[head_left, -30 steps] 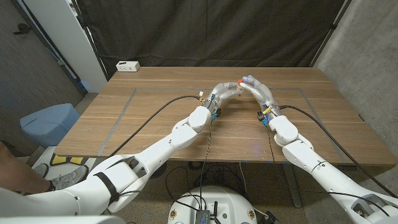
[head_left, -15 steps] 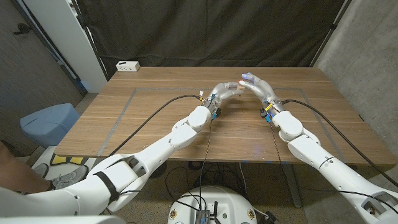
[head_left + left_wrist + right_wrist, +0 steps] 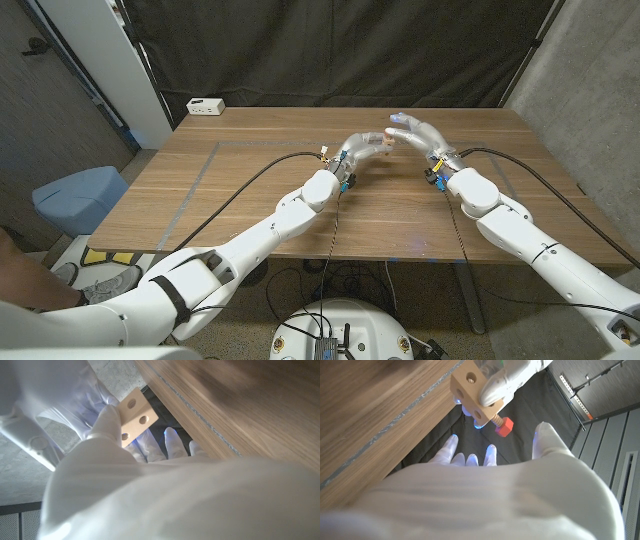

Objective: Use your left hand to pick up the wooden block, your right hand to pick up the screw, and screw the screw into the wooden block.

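Evidently, the light, rigid pale wooden block with drilled holes (image 3: 471, 391) is held by the left robot hand (image 3: 362, 148), while the orange-headed screw (image 3: 502, 425), already seated, is best taken by its head with the right robot hand (image 3: 418, 134), spread and empty just beside it.

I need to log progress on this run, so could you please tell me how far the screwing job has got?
Done: the left robot hand holds the wooden block up off the table, and the red-headed screw already sits in one of its holes. In hand: the right robot hand is open beside it, not touching the screw. Left: thread still shows between head and block, so more turns seem needed.
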`<state>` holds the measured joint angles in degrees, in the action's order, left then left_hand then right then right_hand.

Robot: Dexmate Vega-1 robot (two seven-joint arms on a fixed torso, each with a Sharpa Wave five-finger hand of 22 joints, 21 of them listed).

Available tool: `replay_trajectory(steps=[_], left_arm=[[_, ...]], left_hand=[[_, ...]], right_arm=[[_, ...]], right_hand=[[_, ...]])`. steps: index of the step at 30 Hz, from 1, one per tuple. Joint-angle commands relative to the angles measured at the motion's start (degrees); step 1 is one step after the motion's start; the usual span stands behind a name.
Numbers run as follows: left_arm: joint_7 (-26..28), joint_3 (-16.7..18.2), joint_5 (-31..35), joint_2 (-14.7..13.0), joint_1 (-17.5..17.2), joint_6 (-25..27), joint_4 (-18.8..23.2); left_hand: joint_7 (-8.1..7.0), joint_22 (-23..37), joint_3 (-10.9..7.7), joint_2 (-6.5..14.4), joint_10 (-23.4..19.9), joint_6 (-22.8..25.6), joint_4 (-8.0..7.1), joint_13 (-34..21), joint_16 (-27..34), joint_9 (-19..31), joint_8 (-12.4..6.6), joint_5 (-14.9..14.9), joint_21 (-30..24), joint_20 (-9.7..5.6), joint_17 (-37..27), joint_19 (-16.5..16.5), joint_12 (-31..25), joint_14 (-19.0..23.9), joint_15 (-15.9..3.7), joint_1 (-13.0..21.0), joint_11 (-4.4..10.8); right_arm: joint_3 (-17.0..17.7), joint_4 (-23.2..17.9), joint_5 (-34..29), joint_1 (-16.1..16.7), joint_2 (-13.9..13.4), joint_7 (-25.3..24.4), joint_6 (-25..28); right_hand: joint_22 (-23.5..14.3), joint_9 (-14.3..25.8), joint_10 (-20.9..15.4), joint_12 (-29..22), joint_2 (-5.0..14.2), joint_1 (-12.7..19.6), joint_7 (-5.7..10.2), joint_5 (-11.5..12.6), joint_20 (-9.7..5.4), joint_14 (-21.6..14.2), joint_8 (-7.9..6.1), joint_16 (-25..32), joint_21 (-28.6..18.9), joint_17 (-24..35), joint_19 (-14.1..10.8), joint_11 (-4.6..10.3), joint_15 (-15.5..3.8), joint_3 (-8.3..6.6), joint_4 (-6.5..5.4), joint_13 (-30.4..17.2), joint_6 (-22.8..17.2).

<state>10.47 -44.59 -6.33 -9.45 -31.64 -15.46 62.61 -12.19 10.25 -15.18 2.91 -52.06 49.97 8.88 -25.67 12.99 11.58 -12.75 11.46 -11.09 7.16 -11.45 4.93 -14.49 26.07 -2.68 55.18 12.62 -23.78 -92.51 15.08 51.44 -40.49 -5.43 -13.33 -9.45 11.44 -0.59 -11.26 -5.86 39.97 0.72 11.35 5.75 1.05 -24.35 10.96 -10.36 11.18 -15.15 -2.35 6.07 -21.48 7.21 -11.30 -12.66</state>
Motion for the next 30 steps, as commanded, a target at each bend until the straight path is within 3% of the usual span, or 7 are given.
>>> replay_trajectory(steps=[1, 3, 6, 13, 24, 30], left_arm=[[-0.12, -0.13, 0.41, -0.57, -0.25, 0.91, 1.17], [-0.17, -0.12, 0.38, -0.64, -0.30, 1.26, 1.42], [-0.18, -0.14, 0.40, -0.73, -0.37, 1.48, 1.64], [-0.08, -0.30, 0.71, -0.81, -0.33, 1.70, 1.75], [0.06, -0.47, 0.98, -0.66, -0.17, 1.58, 1.35], [0.10, -0.57, 1.18, -0.78, -0.22, 1.74, 1.58]], left_hand=[[1.19, 0.14, -0.21, 0.58, -0.67, 2.10, -0.39, -5.46, 0.04, 0.31, -0.55, 0.22, -0.56, -0.02, -0.20, 0.41, -0.41, 0.51, -5.76, 0.16, -0.01], [1.15, 0.14, -0.19, 0.58, -0.67, 2.11, -0.40, -5.47, 0.07, 0.31, -0.55, 0.22, -0.56, -0.05, -0.20, 0.41, -0.41, 0.58, -5.75, 0.15, -0.01], [1.21, 0.14, -0.19, 0.59, -0.68, 2.10, -0.39, -5.48, 0.04, 0.31, -0.55, 0.22, -0.55, -0.04, -0.19, 0.40, -0.40, 0.52, -5.61, 0.17, -0.02], [1.25, 0.14, -0.21, 0.68, -0.69, 2.07, -0.38, -5.51, 0.03, 0.31, -0.53, 0.26, -0.55, 0.11, -0.20, 0.43, -0.38, 0.50, -5.54, 0.24, -0.02], [1.29, 0.14, -0.20, 0.80, -0.67, 2.02, -0.39, -5.56, 0.04, 0.31, -0.49, 0.30, -0.53, 0.17, -0.21, 0.40, -0.34, 0.52, -5.56, 0.29, -0.01], [1.29, 0.14, -0.19, 0.81, -0.60, 1.98, -0.36, -5.59, 0.01, 0.31, -0.47, 0.32, -0.53, 0.17, -0.21, 0.42, -0.30, 0.49, -5.61, 0.35, -0.02]], right_arm=[[0.75, -5.24, -1.76, -0.33, -5.04, 1.74, 5.45], [0.92, -6.36, -1.79, -0.50, -6.00, 2.37, 6.77], [1.14, -7.87, -1.97, -0.74, -7.34, 3.14, 8.57], [1.45, -11.05, -2.80, -1.51, -10.27, 4.77, 12.55], [1.43, -14.81, -4.62, -2.91, -13.84, 6.91, 17.56], [1.26, -16.85, -5.50, -3.80, -15.67, 8.37, 20.71]], right_hand=[[-0.25, 0.14, 0.46, 0.13, 0.22, -0.24, -0.19, 0.08, 0.67, 0.28, 0.33, -0.17, 0.28, 0.02, 0.31, -0.08, 0.64, 0.01, 0.39, -0.13, 0.19], [-0.25, 0.13, 0.49, 0.12, 0.26, -0.21, -0.20, 0.09, 0.81, 0.35, 0.42, -0.18, 0.31, 0.00, 0.50, -0.23, 0.74, -0.02, 0.42, -0.13, 0.25], [-0.24, 0.04, 0.92, 0.12, 0.41, -0.09, 0.00, 0.10, 3.15, 0.95, 1.00, -0.24, 0.24, -0.06, 1.14, -0.41, 1.10, -0.14, 0.63, -0.11, 0.49], [-0.24, -0.01, 1.26, 0.07, 0.61, 0.01, 0.03, 0.13, 5.29, 1.34, 1.65, -0.18, 0.17, -0.12, 1.63, -0.43, 1.67, -0.30, 0.81, -0.10, 0.79], [-0.23, -0.05, 1.50, 0.03, 0.78, 0.22, -0.12, 0.15, 6.02, 1.54, 2.42, -0.11, 0.02, -0.17, 1.76, -0.71, 2.15, -0.48, 1.01, -0.09, 1.58], [-0.23, -0.08, 1.92, 0.08, 0.83, 0.39, -0.21, 0.13, 5.67, 2.05, 2.81, -0.18, -0.08, -0.20, 1.77, -0.50, 3.44, -0.62, 1.19, -0.08, 1.54]])
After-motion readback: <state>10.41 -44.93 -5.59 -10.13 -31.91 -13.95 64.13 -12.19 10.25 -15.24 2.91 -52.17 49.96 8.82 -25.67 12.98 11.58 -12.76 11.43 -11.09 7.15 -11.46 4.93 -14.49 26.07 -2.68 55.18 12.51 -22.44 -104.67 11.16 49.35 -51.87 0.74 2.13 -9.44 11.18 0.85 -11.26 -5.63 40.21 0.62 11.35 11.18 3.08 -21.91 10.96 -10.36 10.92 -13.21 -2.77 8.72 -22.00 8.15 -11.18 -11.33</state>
